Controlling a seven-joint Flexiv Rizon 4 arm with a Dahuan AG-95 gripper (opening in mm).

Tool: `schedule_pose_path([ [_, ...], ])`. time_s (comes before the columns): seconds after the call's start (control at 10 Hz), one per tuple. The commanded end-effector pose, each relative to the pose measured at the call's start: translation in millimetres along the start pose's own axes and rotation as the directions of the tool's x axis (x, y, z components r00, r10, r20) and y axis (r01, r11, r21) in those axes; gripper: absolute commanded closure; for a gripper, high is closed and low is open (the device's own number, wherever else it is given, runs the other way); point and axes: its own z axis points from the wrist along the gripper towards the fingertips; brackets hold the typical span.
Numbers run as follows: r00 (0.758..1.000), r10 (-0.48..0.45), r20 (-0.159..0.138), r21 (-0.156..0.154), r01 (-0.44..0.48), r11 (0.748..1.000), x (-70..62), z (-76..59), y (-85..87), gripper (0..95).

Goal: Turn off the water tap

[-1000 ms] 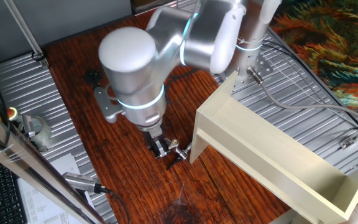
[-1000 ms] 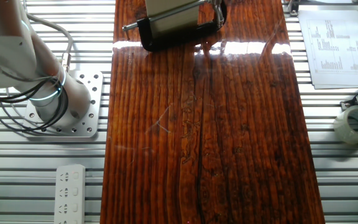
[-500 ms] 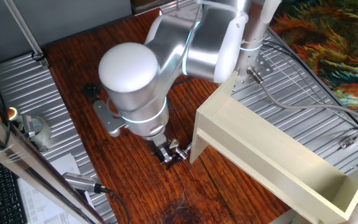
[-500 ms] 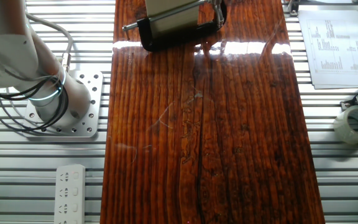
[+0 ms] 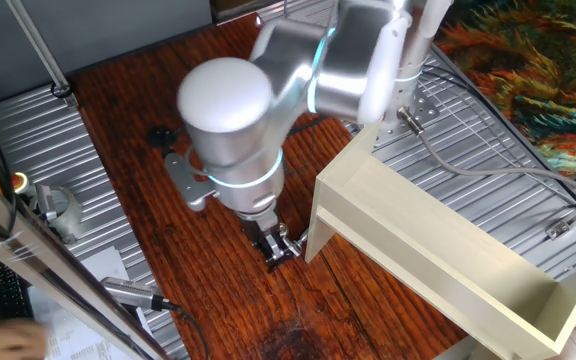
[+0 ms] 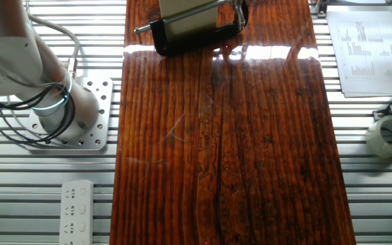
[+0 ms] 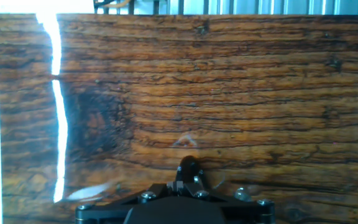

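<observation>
One fixed view shows our black two-finger gripper point(image 5: 277, 247) has edged closer to the small shiny silver water tap point(image 5: 290, 243) beside the cream wooden box point(image 5: 438, 250), so we judge contact imminent, though we cannot tell the jaw width.

A small shiny silver water tap point(image 5: 290, 243) stands low over dark wood.

A long brown wood table point(image 6: 250, 136) is seen with a black clamp point(image 6: 192, 37) at its top end, the robot base point(image 6: 67, 112) at the left, and a tape roll point(image 6: 390, 136) and paper point(image 6: 365, 51) at the right.
</observation>
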Motion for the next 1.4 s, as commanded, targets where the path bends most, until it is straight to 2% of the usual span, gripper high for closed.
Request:
schedule_pose_path([
  [0.1, 1.0, -0.003, 0.005, 0.003, 0.003, 1.0, -1.1, 2.8, -2.5, 95.0],
  [0.4, 0.999, -0.045, 0.024, 0.009, 0.044, 0.999, -0.4, 3.3, -3.4, 95.0],
  [0.5, 0.998, -0.061, 0.022, 0.017, 0.061, 0.998, -0.1, 4.1, -3.5, 95.0],
  [0.8, 0.998, -0.053, 0.042, 0.028, 0.051, 0.998, 3.7, 11.0, -9.6, 95.0],
  [0.9, 0.998, -0.053, 0.042, 0.027, 0.052, 0.998, 3.4, 11.5, -10.0, 95.0],
  [1.0, 0.998, -0.045, 0.04, 0.039, 0.044, 0.998, 3.7, 14.1, -9.0, 95.0],
  [1.2, 0.997, -0.029, 0.068, 0.043, 0.026, 0.999, 6.9, 24.3, -5.4, 95.0],
  [1.4, 0.995, -0.046, 0.086, 0.047, 0.042, 0.998, 8.1, 26.7, -3.9, 95.0],
])
